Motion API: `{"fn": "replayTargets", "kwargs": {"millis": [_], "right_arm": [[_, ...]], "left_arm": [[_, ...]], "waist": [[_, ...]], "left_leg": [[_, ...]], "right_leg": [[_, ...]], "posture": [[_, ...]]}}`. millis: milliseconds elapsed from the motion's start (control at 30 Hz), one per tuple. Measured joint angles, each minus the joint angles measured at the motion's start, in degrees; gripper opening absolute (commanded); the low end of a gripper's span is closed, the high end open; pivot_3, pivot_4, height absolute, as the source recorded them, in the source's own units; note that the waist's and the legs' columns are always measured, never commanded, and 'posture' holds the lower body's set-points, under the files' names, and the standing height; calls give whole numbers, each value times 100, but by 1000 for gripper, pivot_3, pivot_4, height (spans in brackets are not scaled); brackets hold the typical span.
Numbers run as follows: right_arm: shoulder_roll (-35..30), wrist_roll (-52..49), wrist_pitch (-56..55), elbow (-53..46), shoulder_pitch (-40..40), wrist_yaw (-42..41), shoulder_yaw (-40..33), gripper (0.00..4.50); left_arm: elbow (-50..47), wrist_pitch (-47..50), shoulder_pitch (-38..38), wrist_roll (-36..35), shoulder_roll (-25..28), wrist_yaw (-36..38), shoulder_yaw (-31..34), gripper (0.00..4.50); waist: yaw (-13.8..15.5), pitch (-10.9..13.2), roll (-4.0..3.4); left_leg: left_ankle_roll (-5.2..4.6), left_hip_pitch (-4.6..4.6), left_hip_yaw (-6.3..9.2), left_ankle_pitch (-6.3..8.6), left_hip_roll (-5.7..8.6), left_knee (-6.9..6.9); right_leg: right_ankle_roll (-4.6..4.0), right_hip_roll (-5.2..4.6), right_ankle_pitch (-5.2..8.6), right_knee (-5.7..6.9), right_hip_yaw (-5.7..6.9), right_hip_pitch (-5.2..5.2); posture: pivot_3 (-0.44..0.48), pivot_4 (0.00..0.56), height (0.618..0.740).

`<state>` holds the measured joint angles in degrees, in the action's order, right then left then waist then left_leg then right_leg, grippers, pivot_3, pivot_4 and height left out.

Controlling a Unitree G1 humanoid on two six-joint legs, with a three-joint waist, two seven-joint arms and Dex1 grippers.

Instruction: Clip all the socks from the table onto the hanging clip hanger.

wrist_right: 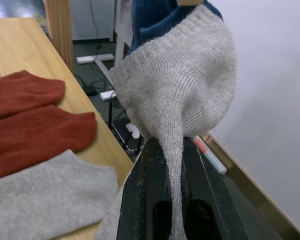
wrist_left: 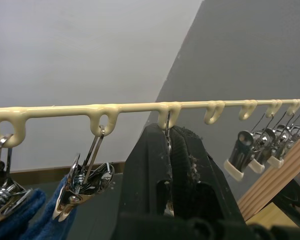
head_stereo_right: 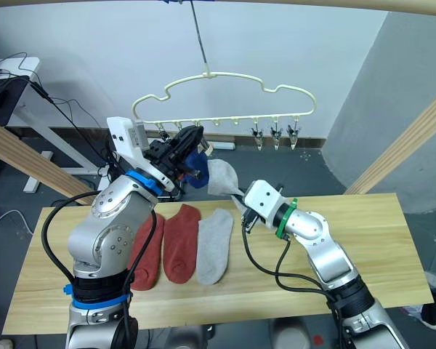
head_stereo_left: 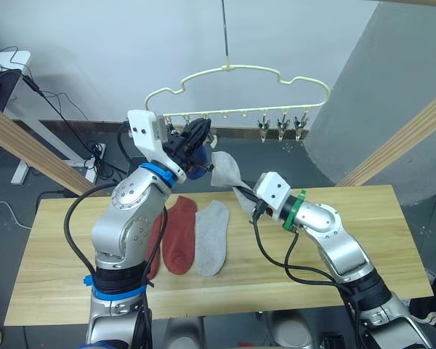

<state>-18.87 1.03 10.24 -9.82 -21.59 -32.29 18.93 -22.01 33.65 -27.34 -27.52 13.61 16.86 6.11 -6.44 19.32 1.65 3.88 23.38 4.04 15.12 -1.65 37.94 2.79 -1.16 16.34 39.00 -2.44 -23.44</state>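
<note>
The pale-yellow clip hanger [head_stereo_left: 232, 70] hangs by its hook above the table's far edge. My left gripper [head_stereo_left: 198, 134] is raised to its bottom bar and shut on a metal clip [wrist_left: 166, 192] under the third loop. Two blue socks hang from the clips beside it. My right gripper [head_stereo_left: 241, 195] is shut on a light grey sock [head_stereo_left: 224, 169], holding it up just below the left gripper. Two rust-red socks [head_stereo_left: 179, 234] [head_stereo_left: 155, 247] and another grey sock [head_stereo_left: 212, 236] lie flat on the table [head_stereo_left: 363, 240].
Three bare clips [head_stereo_left: 281, 125] hang at the hanger's right end. Slanted wooden beams [head_stereo_left: 29, 145] [head_stereo_left: 407, 138] rise on both sides of the table. A white desk with cables [head_stereo_left: 7, 65] stands at the back left.
</note>
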Motion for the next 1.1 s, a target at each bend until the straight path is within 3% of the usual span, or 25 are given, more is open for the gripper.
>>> {"fn": "replayTargets", "kwargs": {"millis": [1100], "right_arm": [[595, 0, -311, 350, -223, 165, -97, 54]], "left_arm": [[-72, 193, 23, -400, -12, -236, 97, 0]], "waist": [[1, 0, 0]], "left_leg": [[0, 0, 1, 0, 0, 0]], "right_leg": [[-1, -1, 0, 0, 0, 0]], "posture": [[-206, 335, 740]]}}
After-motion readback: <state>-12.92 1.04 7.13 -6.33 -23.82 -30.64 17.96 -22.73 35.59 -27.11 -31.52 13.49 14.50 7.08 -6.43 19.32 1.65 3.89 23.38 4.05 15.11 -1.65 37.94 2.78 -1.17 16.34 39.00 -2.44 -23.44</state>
